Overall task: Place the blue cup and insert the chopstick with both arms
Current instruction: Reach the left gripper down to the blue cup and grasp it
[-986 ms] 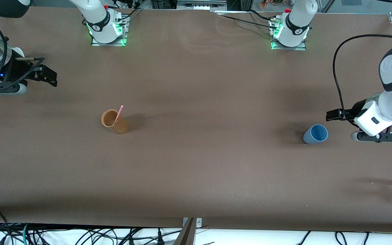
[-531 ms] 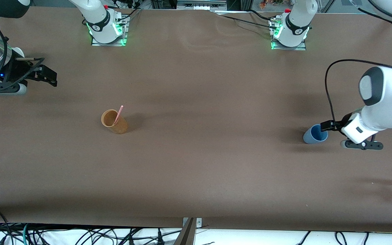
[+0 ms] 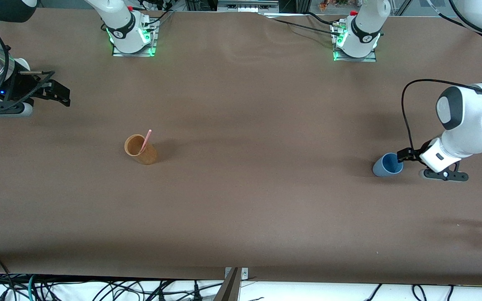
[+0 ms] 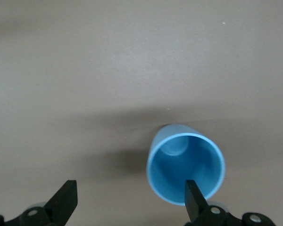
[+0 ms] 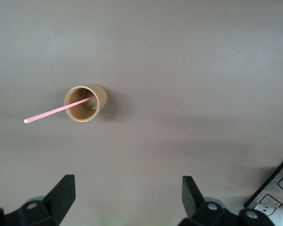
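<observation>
Left claw (image 4: 129, 200) open over blue cup (image 3: 388, 164); right claw (image 5: 127, 197) open.

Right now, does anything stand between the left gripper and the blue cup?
Nothing visible does. The left gripper, open, is right at the blue cup, one finger over its rim. The right gripper waits, open, over its end of the table.

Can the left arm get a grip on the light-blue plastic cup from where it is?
Probably yes. The left pincer is open at the upright light-blue plastic cup, one finger over its rim, nothing between them.
</observation>
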### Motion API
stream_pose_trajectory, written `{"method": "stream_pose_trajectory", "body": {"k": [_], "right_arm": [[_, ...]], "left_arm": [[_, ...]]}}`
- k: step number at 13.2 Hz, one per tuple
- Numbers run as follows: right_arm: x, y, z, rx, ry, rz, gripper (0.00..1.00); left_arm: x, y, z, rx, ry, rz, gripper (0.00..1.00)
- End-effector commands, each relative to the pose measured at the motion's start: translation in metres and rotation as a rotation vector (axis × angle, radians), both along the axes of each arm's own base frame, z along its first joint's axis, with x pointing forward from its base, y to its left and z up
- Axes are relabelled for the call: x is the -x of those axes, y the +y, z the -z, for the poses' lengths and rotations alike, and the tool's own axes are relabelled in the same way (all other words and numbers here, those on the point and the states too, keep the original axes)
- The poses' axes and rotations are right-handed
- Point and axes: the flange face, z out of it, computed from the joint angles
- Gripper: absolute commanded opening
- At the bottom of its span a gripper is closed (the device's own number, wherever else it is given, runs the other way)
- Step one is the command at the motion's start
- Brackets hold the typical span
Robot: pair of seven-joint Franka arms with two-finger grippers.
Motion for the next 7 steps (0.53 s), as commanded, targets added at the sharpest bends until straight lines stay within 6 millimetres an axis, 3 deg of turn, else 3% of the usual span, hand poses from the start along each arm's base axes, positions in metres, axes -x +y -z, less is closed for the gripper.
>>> {"method": "stream_pose_trajectory", "body": {"k": [1,4,7], "right_arm": [[0.005,0.0,-0.002,0.004,-0.001,0.003,1.0],[0.006,0.001,-0.002,0.004,-0.001,0.0,1.0],[0.005,0.0,-0.002,0.004,-0.001,0.0,1.0]], "left_arm": [[0.0,0.006,0.008,-0.018,-0.014,0.035,1.0],[-0.002,0.008,0.022,-0.017,-0.017,0.032,1.0],[-0.003,0.006,0.024,-0.017,-0.02,0.036,1.0]]}}
